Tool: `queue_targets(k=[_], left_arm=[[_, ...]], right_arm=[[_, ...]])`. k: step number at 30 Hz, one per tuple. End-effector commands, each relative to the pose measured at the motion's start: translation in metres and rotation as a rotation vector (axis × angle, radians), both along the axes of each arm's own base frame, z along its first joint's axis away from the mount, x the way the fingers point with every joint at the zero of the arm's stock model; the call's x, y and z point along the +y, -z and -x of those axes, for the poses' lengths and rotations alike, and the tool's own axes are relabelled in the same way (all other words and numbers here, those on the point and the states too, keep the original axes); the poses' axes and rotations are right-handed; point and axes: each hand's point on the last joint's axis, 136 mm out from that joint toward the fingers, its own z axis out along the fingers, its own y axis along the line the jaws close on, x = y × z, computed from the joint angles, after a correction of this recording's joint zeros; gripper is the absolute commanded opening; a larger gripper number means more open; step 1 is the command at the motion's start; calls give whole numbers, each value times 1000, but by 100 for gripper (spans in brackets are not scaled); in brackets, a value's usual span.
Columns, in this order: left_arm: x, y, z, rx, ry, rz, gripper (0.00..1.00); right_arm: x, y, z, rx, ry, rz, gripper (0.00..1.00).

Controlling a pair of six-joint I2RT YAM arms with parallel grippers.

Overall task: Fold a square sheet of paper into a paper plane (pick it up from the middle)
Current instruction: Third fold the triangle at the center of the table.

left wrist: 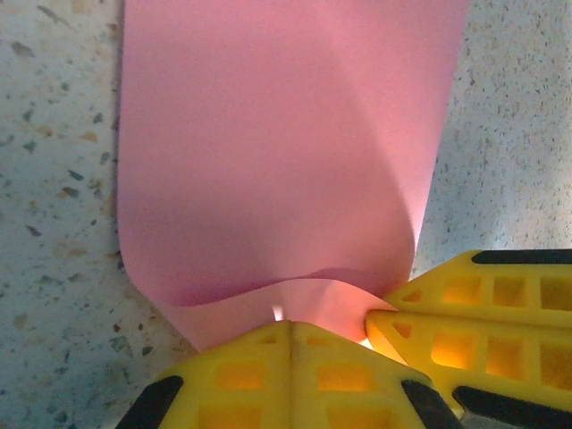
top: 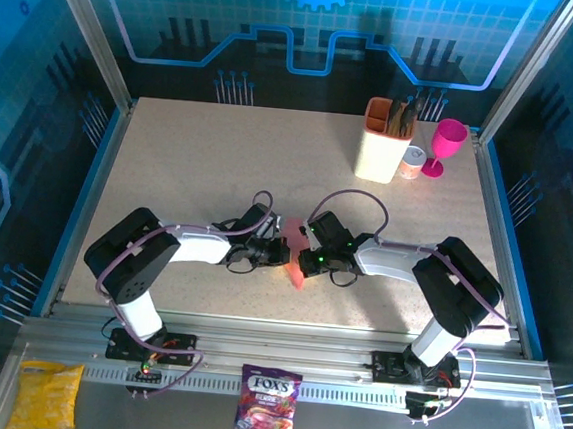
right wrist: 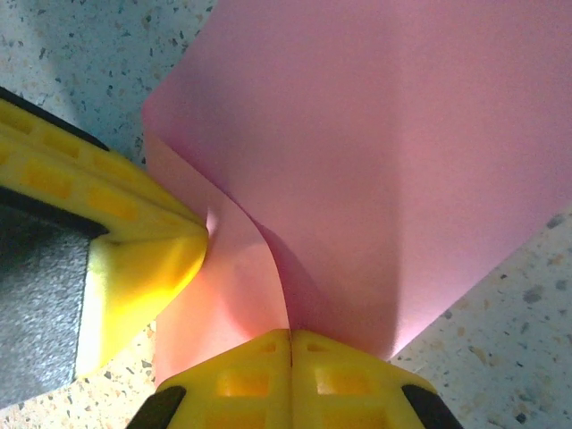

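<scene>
Pink paper plane [left wrist: 277, 161] pinched by my left gripper [left wrist: 290, 326] and right gripper [right wrist: 290, 335], both clamped on it, seemingly steadying its crease.

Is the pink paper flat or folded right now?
Folded, not flat: the pink paper curls in layers where the shut left hand and right hand pinch it.

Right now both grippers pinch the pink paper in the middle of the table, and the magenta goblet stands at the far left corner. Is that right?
Not quite: the goblet stands at the far right corner, as the top external view shows. The rest holds: the left gripper and the right gripper both pinch the paper in the middle of the table.
</scene>
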Motion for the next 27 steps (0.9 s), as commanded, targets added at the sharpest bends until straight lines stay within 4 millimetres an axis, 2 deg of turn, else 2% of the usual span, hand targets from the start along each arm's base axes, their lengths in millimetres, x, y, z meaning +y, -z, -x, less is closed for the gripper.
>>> queue_targets(k=[1, 3, 6, 9, 12, 16, 18, 21, 27], left_arm=[[5, 6, -8, -29, -5, -37, 0], [7, 11, -6, -20, -8, -45, 0], [10, 17, -3, -5, -16, -53, 0], [13, 22, -1, 8, -28, -65, 0], [14, 25, 1, 15, -34, -67, 0], [15, 27, 4, 21, -35, -70, 0], [16, 27, 5, 21, -36, -72, 0], [16, 27, 4, 20, -37, -75, 0], [17, 26, 4, 20, -36, -77, 0]], right_arm=[[-20, 29, 25, 109, -1, 98, 0], [-15, 17, 22, 98, -5, 75, 10], [-12, -14, 15, 49, 10, 28, 29], [-11, -44, 14, 7, 33, -28, 31], [-7, -58, 21, 3, 59, -103, 24], [10, -63, 32, 18, 72, -183, 6], [21, -60, 37, 33, 69, -201, 1], [33, -52, 39, 47, 72, -206, 0], [41, -30, 37, 74, 80, -188, 0]])
